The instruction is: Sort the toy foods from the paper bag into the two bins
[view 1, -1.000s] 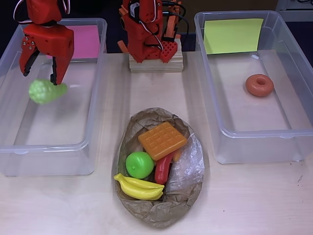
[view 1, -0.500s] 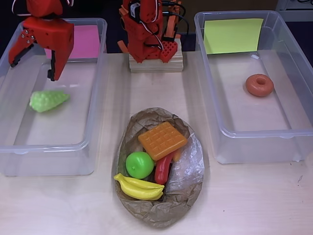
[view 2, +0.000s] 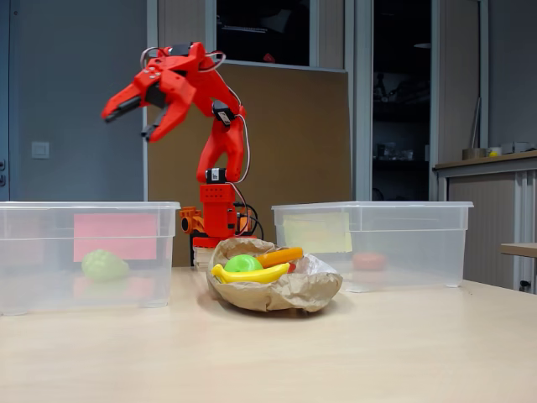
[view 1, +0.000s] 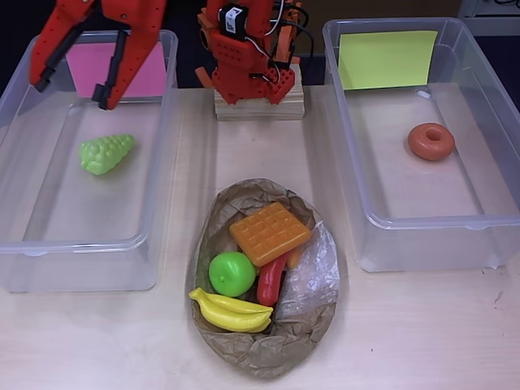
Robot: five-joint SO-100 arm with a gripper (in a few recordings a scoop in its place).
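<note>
The crumpled brown paper bag (view 1: 313,321) (view 2: 289,294) lies open at the table's middle. In it sit an orange waffle (view 1: 269,232), a green apple (view 1: 231,273), a red chili (view 1: 272,281) and a yellow banana (view 1: 231,311) (view 2: 249,274). Light-green grapes (view 1: 106,153) (view 2: 104,265) rest on the floor of the left bin (view 1: 158,244) with the pink label (view 1: 89,69). A brown donut (view 1: 431,140) lies in the right bin (view 1: 422,223) with the yellow-green label (view 1: 386,58). My red gripper (view 1: 69,85) (view 2: 130,120) hangs open and empty high above the left bin's far end.
The arm's base (view 1: 258,97) stands on a wooden block between the two bins at the back. Bare table runs along the front, on both sides of the bag.
The grapes left my gripper and dropped into the left bin, then settled a little further right. My gripper has risen and drawn back toward the bin's far end, staying open.
</note>
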